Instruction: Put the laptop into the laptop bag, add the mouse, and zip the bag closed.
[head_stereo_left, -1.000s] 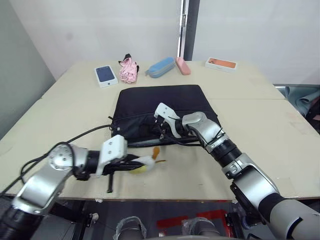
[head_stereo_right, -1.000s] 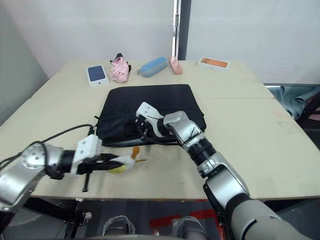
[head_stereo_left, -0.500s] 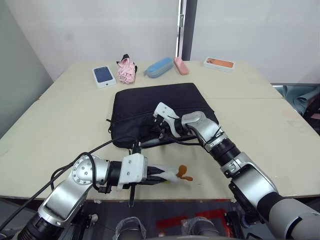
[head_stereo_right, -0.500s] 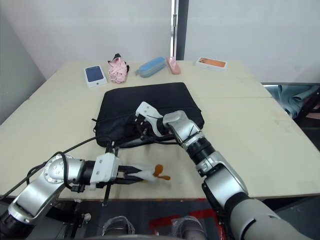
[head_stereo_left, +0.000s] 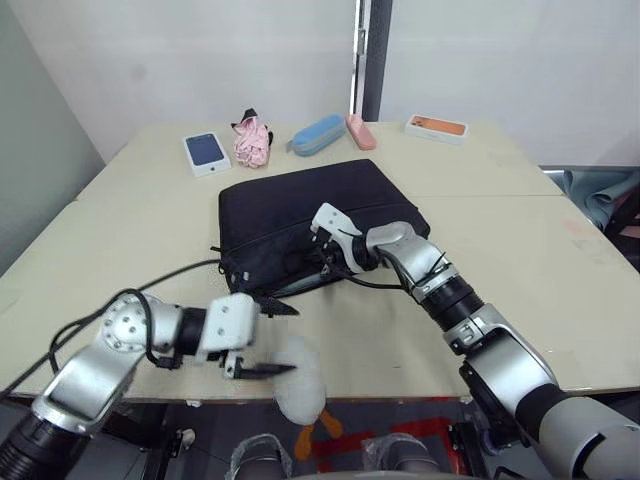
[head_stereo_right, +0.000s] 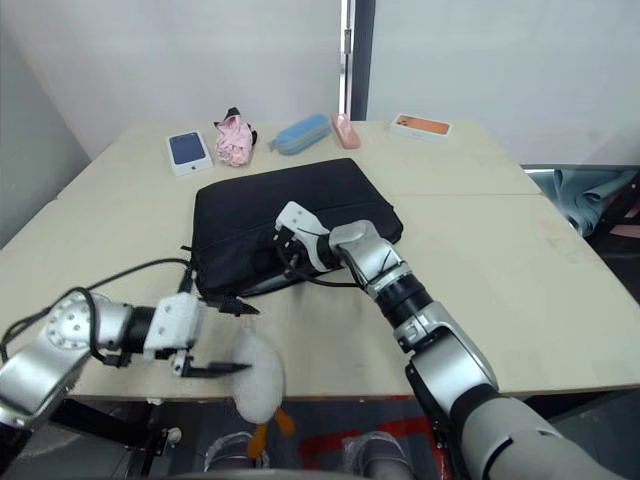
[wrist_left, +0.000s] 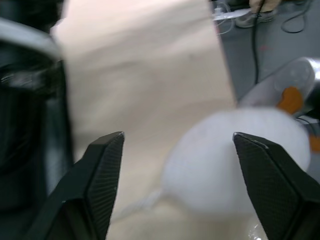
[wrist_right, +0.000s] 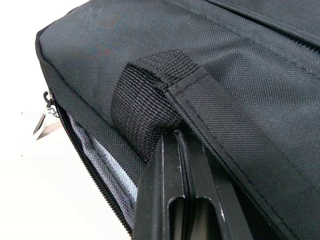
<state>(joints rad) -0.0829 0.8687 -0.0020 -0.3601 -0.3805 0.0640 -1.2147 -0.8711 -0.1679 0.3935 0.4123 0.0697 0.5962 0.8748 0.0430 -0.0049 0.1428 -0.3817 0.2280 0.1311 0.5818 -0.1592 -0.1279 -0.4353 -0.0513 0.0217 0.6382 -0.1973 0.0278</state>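
We see the laptop bag (head_stereo_left: 300, 215), black woven fabric, lying mid-bench (head_stereo_left: 520, 250), its zipper part open onto grey lining. Our right gripper (wrist_right: 182, 165) has its jaws closed on the strap handle (wrist_right: 150, 95), steadying it. At seven o'clock our left gripper (head_stereo_left: 268, 340) stands with jaws wide and empty, the fluffy plush duck (head_stereo_left: 300, 378) dangling off the bench edge. We judge our left gripper has just let go of the duck.

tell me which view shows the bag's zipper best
The right wrist view: the large black fabric laptop bag's zipper runs close up, partly open over grey lining. Both eye views show that edge only small, beside the right gripper.
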